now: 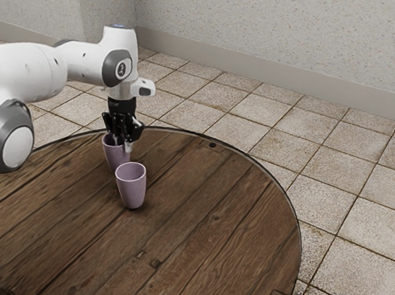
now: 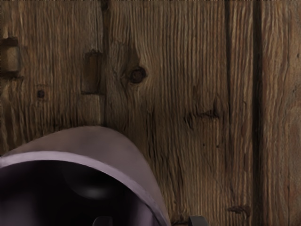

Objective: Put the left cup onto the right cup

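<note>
Right, the gripper (image 1: 120, 139) is down on the left cup (image 1: 112, 155), the one toward the exterior view's left. It stands upright on the table (image 1: 213, 251), just behind the right cup (image 1: 131, 184). The jaws look narrowly parted and straddle the lilac wall, one finger inside the mouth, one outside. In the wrist view the fingertips (image 2: 197, 221) sit either side of the rim with a little gap, so I'd call it not yet pinched. That makes this the grasp, I reckon, with the whole lift and stack to come. To do it well, close squarely on that wall, deep enough past the lip that the cup won't swing, then lift straight up. The right cup is very near, and any sideways drag could knock it. Clear its rim fully before moving across, keep the cup upright, centre it over the open mouth and lower gently. A one-wall grip may let it tilt, so slow is the word. Now, what I can't make out: the hand covers the rim in the exterior view, so how deep the fingers reach is a guess. The left cup's base sits partly behind the right cup, and whether the two touch I cannot tell. In the wrist view the frame cuts the cup off, so most of its rim goes unseen.
</note>
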Motion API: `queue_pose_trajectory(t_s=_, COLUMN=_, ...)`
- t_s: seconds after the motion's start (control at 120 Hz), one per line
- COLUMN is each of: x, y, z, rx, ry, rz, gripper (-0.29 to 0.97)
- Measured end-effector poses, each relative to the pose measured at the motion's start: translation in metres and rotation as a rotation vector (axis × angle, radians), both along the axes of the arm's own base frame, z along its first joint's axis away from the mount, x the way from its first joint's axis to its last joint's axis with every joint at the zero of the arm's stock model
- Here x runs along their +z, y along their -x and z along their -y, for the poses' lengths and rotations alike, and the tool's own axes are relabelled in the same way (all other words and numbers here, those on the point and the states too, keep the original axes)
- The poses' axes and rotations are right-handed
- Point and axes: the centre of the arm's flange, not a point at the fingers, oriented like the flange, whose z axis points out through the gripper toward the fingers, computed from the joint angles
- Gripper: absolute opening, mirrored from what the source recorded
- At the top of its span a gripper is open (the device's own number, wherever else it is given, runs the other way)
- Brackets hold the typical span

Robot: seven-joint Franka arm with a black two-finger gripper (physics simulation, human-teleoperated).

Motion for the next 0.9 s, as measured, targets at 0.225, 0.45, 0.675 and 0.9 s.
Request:
queue_pose_trajectory(t_s=0.225, x=-0.006, y=0.000, z=-0.003, rx=-0.003, ry=-0.004, rz=-0.008, gripper=0.03)
queue_pose_trajectory(t_s=0.45, x=-0.009, y=0.000, z=-0.002, rx=-0.004, ry=-0.005, rz=-0.009, gripper=-0.07)
queue_pose_trajectory(t_s=0.675, x=-0.006, y=-0.001, z=-0.003, rx=-0.002, ry=-0.009, rz=-0.004, gripper=-0.09)
queue_pose_trajectory(t_s=0.9, x=0.017, y=-0.001, z=0.004, rx=-0.013, ry=-0.028, rz=0.024, gripper=-0.10)
